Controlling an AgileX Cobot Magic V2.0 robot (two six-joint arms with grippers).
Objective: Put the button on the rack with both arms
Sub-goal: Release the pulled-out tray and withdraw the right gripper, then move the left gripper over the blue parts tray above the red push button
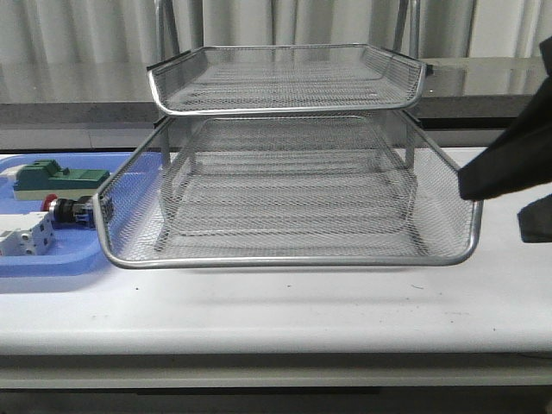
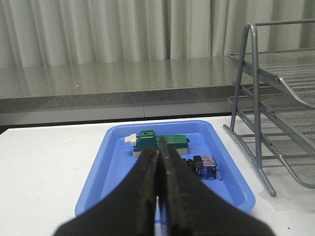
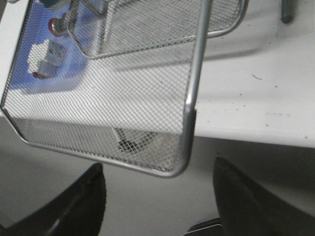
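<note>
- Front view: we see the big wire rack (image 1: 289,185) standing in the middle of the white table (image 1: 276,302). The button (image 1: 65,210) lies on its side in the blue tray (image 1: 52,259), just left of the rack. A green block (image 1: 59,178) sits behind it and a white block (image 1: 24,235) in front. The dark right arm (image 1: 509,159) reaches in near the rack's right side.
- Left wrist view: our left pincer (image 2: 158,169) is pressed together with nothing in it. It points level toward the blue tray, and the button (image 2: 203,166) is still well ahead of it.
- Right wrist view: our right pincer (image 3: 160,191) is spread wide and pinches nothing. The rack's front corner (image 3: 184,157) is between its fingers.
</note>
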